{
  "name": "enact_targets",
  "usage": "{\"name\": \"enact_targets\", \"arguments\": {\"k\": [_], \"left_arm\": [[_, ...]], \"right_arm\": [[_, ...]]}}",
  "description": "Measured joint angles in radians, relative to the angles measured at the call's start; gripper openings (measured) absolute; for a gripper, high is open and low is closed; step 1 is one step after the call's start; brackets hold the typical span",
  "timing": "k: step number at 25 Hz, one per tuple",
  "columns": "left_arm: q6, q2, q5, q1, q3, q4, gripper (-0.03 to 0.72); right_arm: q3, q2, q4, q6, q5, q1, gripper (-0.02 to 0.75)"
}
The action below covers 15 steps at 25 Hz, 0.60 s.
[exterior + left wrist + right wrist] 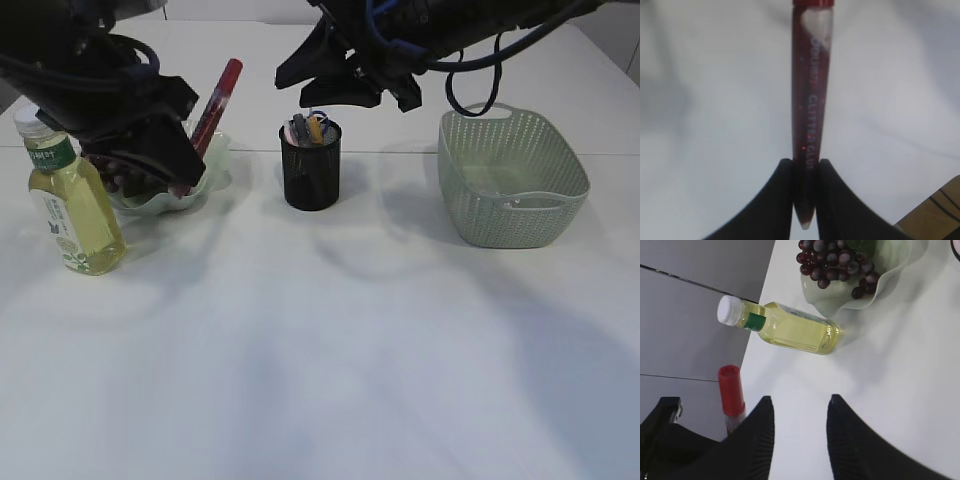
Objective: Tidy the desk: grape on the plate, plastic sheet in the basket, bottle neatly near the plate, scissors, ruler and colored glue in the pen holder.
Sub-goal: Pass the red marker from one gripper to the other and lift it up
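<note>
White tabletop (330, 350) fills the lower frame of the exterior view, with a pale wall behind it at the top. At upper left the left gripper (185, 165) is clamped on the colored glue (215, 100), a dark red tube with a red cap that slants up and to the right above the plate (215, 170). The left wrist view shows what the exterior view cannot: the two black fingers (777, 200) pinch the tube's tapered clear tip near the bottom centre of the frame, and printed letters run along its body (811, 95). The bottle (70, 205) of yellow liquid stands upright at the left edge, just beside the plate. In the centre the black mesh pen holder (311, 165) already contains several items, and the pale green basket (510, 180) sits at right. The right gripper (350, 90) hangs at the top of the frame above the pen holder; its opening is hard to read there. The right wrist view shows its fingers (757, 440) moderately apart with nothing between them, and also the grape (832, 260) bunch lying in the plate (890, 275) at the top, the bottle (790, 330) and the glue's red cap (731, 390).
</note>
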<state>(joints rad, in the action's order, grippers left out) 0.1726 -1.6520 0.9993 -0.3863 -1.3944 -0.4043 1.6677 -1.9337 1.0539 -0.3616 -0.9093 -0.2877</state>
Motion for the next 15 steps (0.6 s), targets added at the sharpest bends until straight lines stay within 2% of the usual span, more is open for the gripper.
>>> {"name": "enact_targets", "arguments": {"k": [5, 15], "left_arm": [[0.0, 0.023, -0.041, -0.003, 0.0, -0.073, 0.096], [-0.001, 0.027, -0.076, -0.006, 0.0, -0.076, 0.096]], "right_arm": [[0.0, -0.006, 0.073, -0.055, -0.002, 0.0, 0.293], [0.0, -0.009, 0.116, -0.1, -0.007, 0.0, 0.293]]}}
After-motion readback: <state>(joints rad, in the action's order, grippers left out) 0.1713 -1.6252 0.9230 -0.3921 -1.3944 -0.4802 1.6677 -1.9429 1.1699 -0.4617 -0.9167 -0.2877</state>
